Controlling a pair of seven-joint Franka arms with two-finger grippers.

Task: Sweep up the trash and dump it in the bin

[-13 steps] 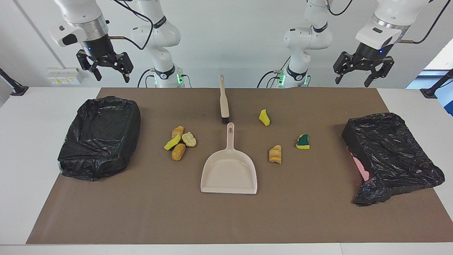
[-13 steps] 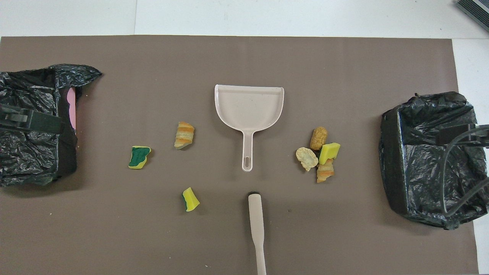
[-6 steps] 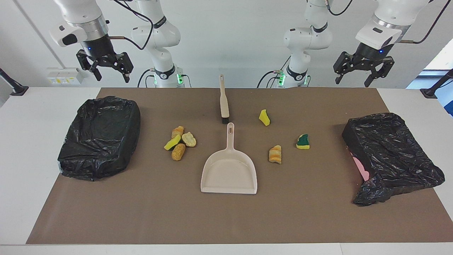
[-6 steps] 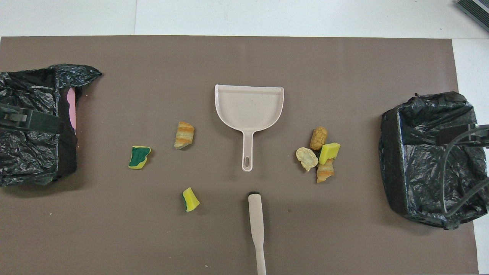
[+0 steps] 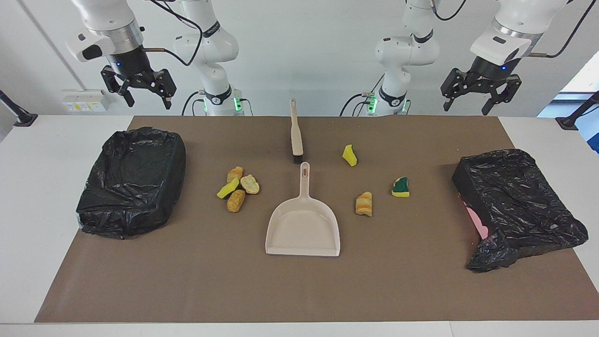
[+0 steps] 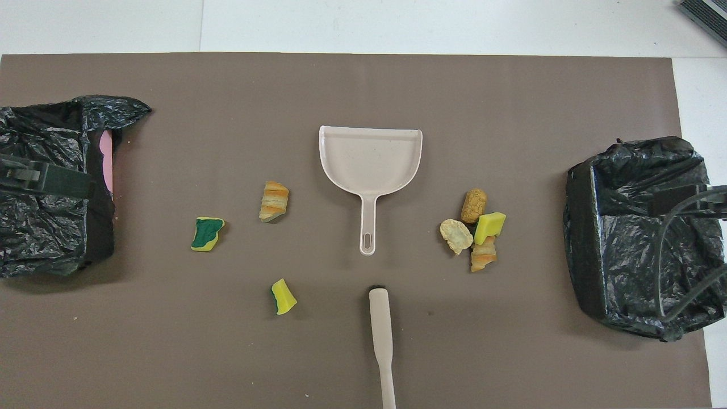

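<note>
The trash is several small foam chunks on the brown mat. A cluster of them (image 5: pixel 237 187) lies toward the right arm's end and also shows in the overhead view (image 6: pixel 474 227). A yellow wedge (image 5: pixel 349 155), a green-and-yellow sponge (image 5: pixel 400 187) and an orange striped chunk (image 5: pixel 364 204) lie apart toward the left arm's end. A black-bagged bin (image 5: pixel 133 180) stands at the right arm's end and another (image 5: pixel 514 206) at the left arm's end. My right gripper (image 5: pixel 147 96) and left gripper (image 5: pixel 468 100) hang open and empty, high over their own ends of the table.
A beige dustpan (image 5: pixel 303 224) lies mid-mat, its handle pointing toward the robots. A beige brush (image 5: pixel 295 133) lies just nearer to the robots, in line with that handle. White table (image 5: pixel 42 164) borders the mat (image 5: pixel 299 290).
</note>
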